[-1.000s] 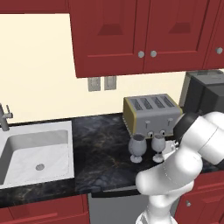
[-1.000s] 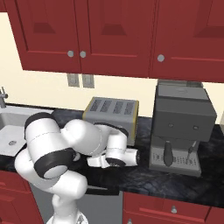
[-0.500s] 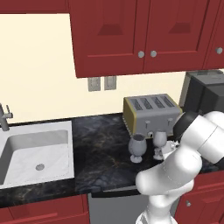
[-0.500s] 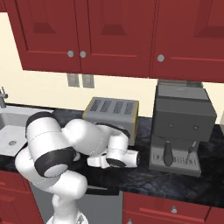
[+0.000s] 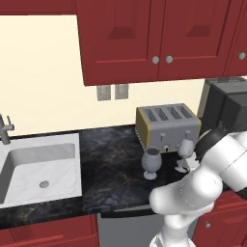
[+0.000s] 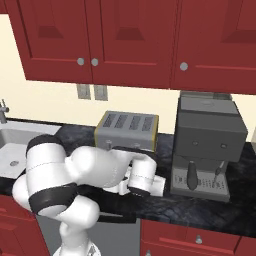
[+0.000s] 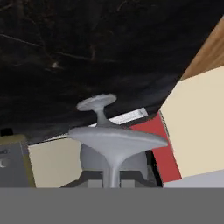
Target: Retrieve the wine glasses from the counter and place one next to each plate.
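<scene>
Of two grey-blue wine glasses, one stands on the black marbled bench [image 5: 111, 159], in front of the toaster [image 5: 166, 126], and the other is held tilted above the bench by the gripper. The left glass [image 5: 151, 162] stands upright and free on its round foot, at about seven o'clock from the toaster's front face. The right glass [image 5: 185, 150] is just beside the arm's dark wrist, at three o'clock from the first, and the two are apart, not touching.

In the hand view the near glass [image 7: 117, 142] shows foot-first, its broad round foot spread across the middle and its stem running down to six o'clock, where it sits between the fingers [image 7: 112, 183]. The fingers are drawn in nearly all the way, pinching that thin stem. The other glass [image 7: 97, 105] shows beyond it at twelve o'clock, smaller, against the dark stone.

In the right base view the white forearm lies low over the bench and covers both glasses; the fingers themselves are hidden there under the wrist.

The white inset sink [image 5: 34, 169] lies at nine o'clock from the glasses, well apart. A dark coffee machine [image 6: 207, 145] stands at three o'clock from the toaster. Red cabinets [image 5: 144, 38] hang above.
</scene>
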